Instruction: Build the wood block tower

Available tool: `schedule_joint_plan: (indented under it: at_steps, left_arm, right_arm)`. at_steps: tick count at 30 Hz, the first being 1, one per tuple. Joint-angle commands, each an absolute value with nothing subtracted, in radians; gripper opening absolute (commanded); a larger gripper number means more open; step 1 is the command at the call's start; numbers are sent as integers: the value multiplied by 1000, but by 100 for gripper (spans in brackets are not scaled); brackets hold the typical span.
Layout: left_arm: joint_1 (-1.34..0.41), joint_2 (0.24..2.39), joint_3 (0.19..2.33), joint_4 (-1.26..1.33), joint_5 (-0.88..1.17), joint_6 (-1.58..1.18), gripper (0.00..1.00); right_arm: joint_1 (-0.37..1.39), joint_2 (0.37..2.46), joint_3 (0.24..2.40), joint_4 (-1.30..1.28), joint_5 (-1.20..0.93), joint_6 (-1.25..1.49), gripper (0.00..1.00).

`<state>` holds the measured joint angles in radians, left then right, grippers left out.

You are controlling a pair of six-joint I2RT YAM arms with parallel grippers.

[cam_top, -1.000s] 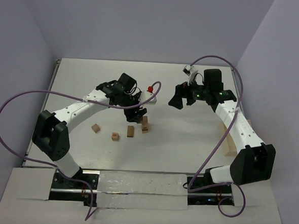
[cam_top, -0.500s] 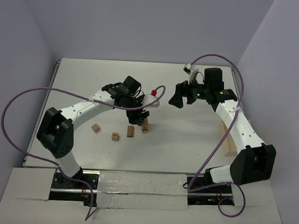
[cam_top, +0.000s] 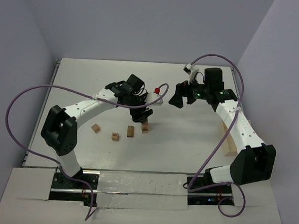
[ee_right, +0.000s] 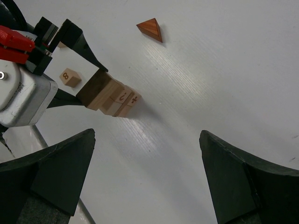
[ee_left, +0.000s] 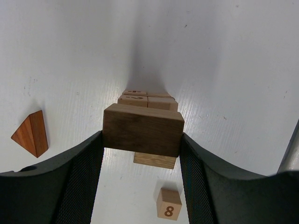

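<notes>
The wood block tower [cam_top: 145, 127] is a narrow stack of tan numbered blocks [ee_left: 146, 99] in mid table. My left gripper [cam_top: 141, 113] hangs right over it, shut on a dark brown block [ee_left: 142, 130] held flat between both fingers [ee_left: 79, 172]. In the right wrist view this dark block [ee_right: 95, 87] lies in line with the tower's [ee_right: 120, 101] top; whether they touch I cannot tell. My right gripper [cam_top: 178, 100] hovers to the tower's right, open with nothing between its fingers [ee_right: 56, 172].
Loose on the table left of the tower lie a tan brick [cam_top: 130, 131], a cube marked 8 [cam_top: 115, 137] and a reddish triangular block [cam_top: 95, 128]. A pale wooden tray [cam_top: 228, 139] rests by the right arm. Purple cables loop beside both arms.
My left arm has shifted slightly right and lowered the dark brown block a little over the tower. The right arm has stayed still.
</notes>
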<state>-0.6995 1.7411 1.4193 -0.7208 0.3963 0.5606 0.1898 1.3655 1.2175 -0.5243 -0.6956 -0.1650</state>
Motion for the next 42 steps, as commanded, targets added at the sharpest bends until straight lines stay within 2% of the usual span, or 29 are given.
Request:
schedule_joint_plan:
  at_steps: [1, 11, 22, 42]
  left_arm:
    - [-710, 1759, 1465, -684, 408, 550, 29]
    - [-710, 1782, 1460, -680, 411, 555, 31]
    - [-710, 1796, 1465, -677, 410, 551, 38]
    - [-710, 1748, 1421, -632, 380, 512, 36]
  right_arm:
    - [181, 1359, 1249, -517, -689, -164, 100]
    - [181, 1359, 1262, -520, -687, -152, 100]
    - [182, 1358, 1257, -518, -683, -155, 100]
    - [182, 1362, 1259, -518, -683, -152, 100]
